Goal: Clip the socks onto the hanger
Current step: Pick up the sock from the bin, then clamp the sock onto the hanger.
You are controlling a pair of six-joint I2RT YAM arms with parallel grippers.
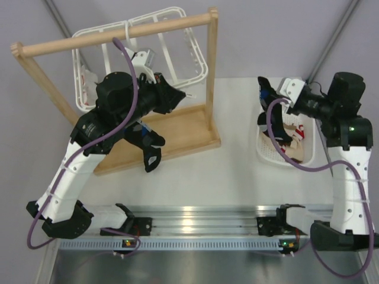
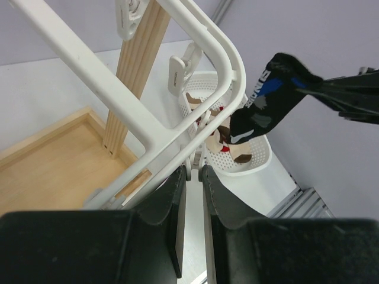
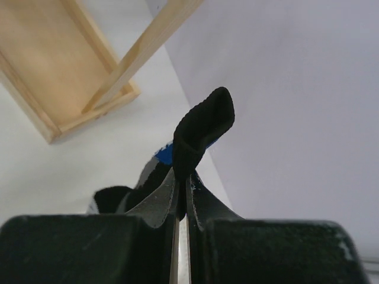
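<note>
The white hanger (image 1: 195, 53) hangs from the wooden rail, and its rounded corner shows in the left wrist view (image 2: 228, 65). My left gripper (image 1: 186, 94) is at that corner, its jaws nearly closed on a small white clip (image 2: 197, 170) under the frame. My right gripper (image 1: 273, 93) is shut on the cuff of a black sock with blue and white patches (image 3: 201, 127). The sock (image 1: 262, 123) hangs limp above the white basket and shows in the left wrist view (image 2: 266, 106), apart from the hanger. A dark limp shape (image 1: 151, 151) hangs below my left arm; I cannot tell whether it is the second sock.
The light wooden rail stand (image 1: 118, 32) has its tray base (image 1: 177, 127) under the hanger. A white perforated basket (image 1: 265, 155) at the right holds beige and red items and also shows in the left wrist view (image 2: 260, 163). A metal rail runs along the near edge.
</note>
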